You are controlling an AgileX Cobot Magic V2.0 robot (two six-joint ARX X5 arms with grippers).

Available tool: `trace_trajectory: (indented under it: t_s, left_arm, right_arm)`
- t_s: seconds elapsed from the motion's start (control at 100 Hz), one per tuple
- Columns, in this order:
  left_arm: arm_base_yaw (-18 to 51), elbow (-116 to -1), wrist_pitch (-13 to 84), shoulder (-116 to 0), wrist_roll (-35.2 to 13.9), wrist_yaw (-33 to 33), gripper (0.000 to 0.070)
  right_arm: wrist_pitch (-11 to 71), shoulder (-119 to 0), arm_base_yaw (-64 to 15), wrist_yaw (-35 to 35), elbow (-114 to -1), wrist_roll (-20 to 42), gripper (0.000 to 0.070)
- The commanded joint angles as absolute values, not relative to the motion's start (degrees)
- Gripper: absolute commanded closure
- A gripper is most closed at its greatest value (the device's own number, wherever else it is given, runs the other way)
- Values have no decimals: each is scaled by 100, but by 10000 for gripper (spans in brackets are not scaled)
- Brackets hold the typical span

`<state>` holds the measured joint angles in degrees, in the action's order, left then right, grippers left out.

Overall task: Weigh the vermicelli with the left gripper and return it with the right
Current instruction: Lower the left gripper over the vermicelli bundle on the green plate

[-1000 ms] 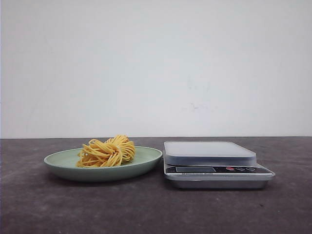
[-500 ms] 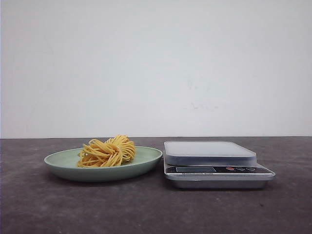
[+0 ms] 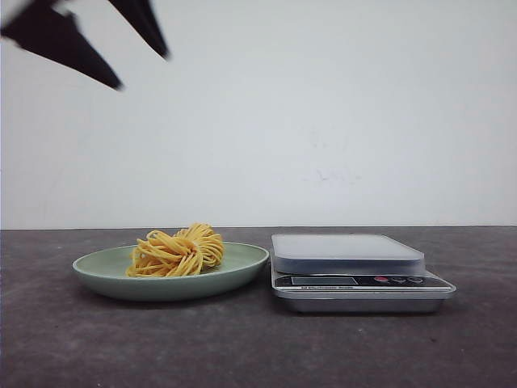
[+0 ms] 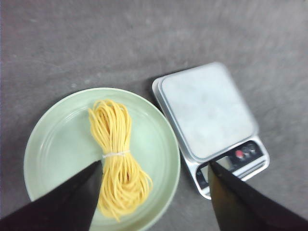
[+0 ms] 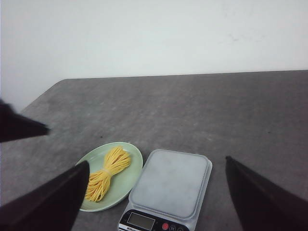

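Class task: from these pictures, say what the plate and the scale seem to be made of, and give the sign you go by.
Plate: probably matte plastic or melamine; even pale green, soft dull sheen.
Scale: body looks like brushed metal or silvery plastic, with a grey sheen; its weighing top looks pale and frosted, material unclear.

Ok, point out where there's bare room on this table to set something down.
The scale platform is bare. Dark tabletop lies open in front of the plate and scale, on the outer side of each, and behind them toward the wall. It is crowded where plate rim and scale nearly meet, and the vermicelli fills the plate's middle. The left gripper hangs open above the plate.
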<state>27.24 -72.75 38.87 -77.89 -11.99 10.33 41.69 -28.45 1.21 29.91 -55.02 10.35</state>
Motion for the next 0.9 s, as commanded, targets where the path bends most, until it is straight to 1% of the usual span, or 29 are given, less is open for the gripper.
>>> trace_trajectory:
  t_s: [0.0,0.08,0.17,0.38,0.5,0.62,0.89]
  left_arm:
    - [2810,-7682,3999,-8307,-958,762,270]
    - [2897,-7966,4204,-8862,-875,578,270]
    - [2904,-8130,4335,-9371,-858,578,270]
    - [2936,-8136,4388,-10208,-1011,578,270]
    - [2978,-8136,4250,-10490,-1026,578,270]
    - [3002,-8136,4058,-10709,-1170,582,270]
    - [3009,-8134,3940,-10971,-1168,578,271]
  right_arm:
    - [4125,-2908,115,3022,-5599,974,125]
    - [4141,-2915,115,3057,-5599,976,125]
    - [4171,-2915,115,3063,-5599,976,125]
    - [4246,-2915,106,3061,-5599,954,125]
    - [4289,-2915,80,3063,-5599,954,125]
    - [4397,-2915,80,3061,-5599,930,125]
    - [4464,-2915,78,3059,-5599,854,125]
